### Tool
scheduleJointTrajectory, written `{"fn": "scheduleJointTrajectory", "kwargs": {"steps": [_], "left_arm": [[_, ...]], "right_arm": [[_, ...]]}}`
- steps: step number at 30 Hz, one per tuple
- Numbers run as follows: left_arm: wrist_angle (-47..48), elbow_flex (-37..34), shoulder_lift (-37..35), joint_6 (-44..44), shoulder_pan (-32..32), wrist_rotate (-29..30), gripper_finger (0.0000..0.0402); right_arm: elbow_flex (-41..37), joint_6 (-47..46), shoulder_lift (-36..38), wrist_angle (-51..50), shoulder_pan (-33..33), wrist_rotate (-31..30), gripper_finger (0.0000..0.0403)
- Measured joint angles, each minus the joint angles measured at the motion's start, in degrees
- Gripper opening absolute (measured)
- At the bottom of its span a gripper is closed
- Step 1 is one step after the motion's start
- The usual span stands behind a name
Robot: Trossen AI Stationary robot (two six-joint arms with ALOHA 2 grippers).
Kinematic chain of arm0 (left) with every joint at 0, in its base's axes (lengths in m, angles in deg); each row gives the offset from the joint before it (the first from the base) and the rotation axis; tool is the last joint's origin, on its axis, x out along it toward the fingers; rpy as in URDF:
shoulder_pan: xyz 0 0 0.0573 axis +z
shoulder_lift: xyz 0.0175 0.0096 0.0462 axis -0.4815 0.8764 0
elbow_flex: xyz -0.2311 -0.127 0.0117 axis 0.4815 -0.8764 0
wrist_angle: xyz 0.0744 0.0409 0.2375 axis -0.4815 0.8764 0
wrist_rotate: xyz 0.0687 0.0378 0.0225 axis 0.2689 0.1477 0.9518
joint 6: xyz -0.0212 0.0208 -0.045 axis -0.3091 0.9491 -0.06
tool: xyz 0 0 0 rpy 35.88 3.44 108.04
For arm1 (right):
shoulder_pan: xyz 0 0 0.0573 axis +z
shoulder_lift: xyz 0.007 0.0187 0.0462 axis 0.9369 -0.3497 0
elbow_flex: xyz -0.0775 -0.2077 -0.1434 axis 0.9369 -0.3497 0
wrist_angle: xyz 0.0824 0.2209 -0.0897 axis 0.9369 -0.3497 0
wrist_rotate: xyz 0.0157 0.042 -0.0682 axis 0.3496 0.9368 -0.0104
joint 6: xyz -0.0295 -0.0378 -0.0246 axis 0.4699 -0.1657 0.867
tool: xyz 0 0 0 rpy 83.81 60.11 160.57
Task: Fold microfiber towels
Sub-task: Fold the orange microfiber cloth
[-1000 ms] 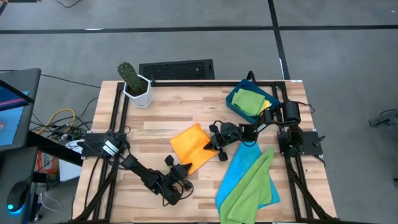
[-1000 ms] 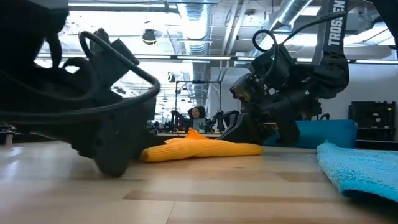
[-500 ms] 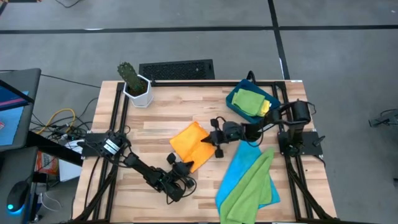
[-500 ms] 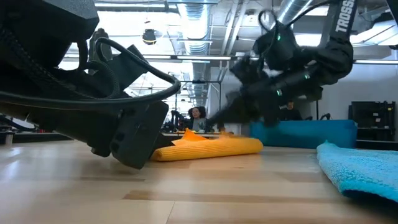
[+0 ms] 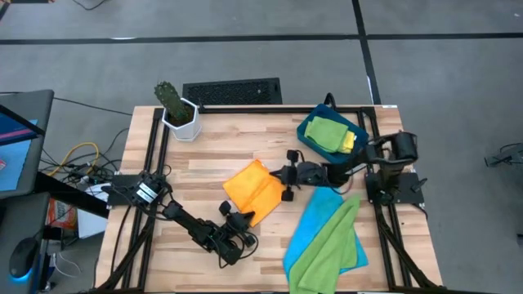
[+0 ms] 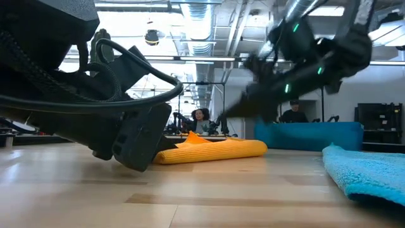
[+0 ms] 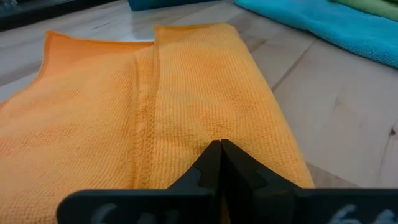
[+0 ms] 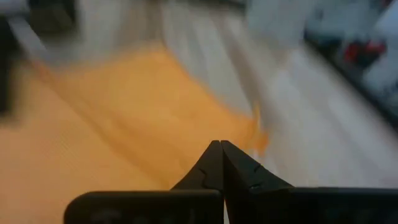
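An orange towel [image 5: 253, 190] lies folded on the wooden table [image 5: 212, 155], with one layer's edge [image 7: 154, 93] running along its top. My left gripper [image 5: 248, 219] is shut, low at the towel's near end. My right gripper [image 5: 288, 175] is shut and hangs in the air above the towel's right edge, holding nothing. A bright blue towel [image 5: 320, 219] lies spread at the right front, and a lime green towel [image 5: 331, 249] rests on top of it. Another green towel [image 5: 327, 131] and a yellow one [image 5: 350, 141] sit in the dark-blue tray [image 5: 304, 131]. My left gripper's shut fingertips [image 7: 221, 149] lie over the orange towel's near end [image 7: 205, 134], slanting down from the table's near side. I cannot tell whether they press on the cloth.
A potted cactus [image 5: 176, 110] in a white pot stands at the far left corner. A dark grille [image 5: 232, 91] lies past the far edge. Bare wood shows on the table's left half and between the orange towel and the tray.
My right gripper has risen off the orange towel's right edge and drawn back a little toward the far right, turning as it went. It stays shut. The orange towel lies where it was.
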Motion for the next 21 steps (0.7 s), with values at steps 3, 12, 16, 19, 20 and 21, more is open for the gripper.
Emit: {"fn": "scheduleJointTrajectory", "kwargs": {"steps": [3, 12, 16, 19, 20, 21], "left_arm": [[-0.1, 0.0, 0.0, -0.1, 0.0, 0.4, 0.0000], [-3.2, -0.1, 0.1, 1.5, 1.7, 0.9, 0.0000], [-3.2, -0.1, -0.3, 2.0, 1.6, 0.9, 0.0000], [-2.2, -0.4, -2.5, 6.1, 1.2, 0.9, 0.0000], [-1.8, -0.4, -3.8, 8.4, 1.1, 1.8, 0.0000], [-1.4, -0.4, -5.7, 10.8, 1.1, 2.7, 0.0000]], "right_arm": [[-0.8, -2.2, 2.8, 3.6, 3.2, -0.1, 0.0021], [-0.7, -7.9, -10.3, 10.9, 12.1, -11.8, 0.0015], [-0.8, -10.8, -15.3, 12.7, 12.2, -15.0, 0.0017], [-0.7, -13.6, -16.8, 13.5, 11.7, -14.8, 0.0027], [-0.7, -14.2, -17.0, 13.6, 11.6, -14.8, 0.0028], [-0.7, -14.7, -17.3, 13.6, 11.3, -14.8, 0.0028]]}}
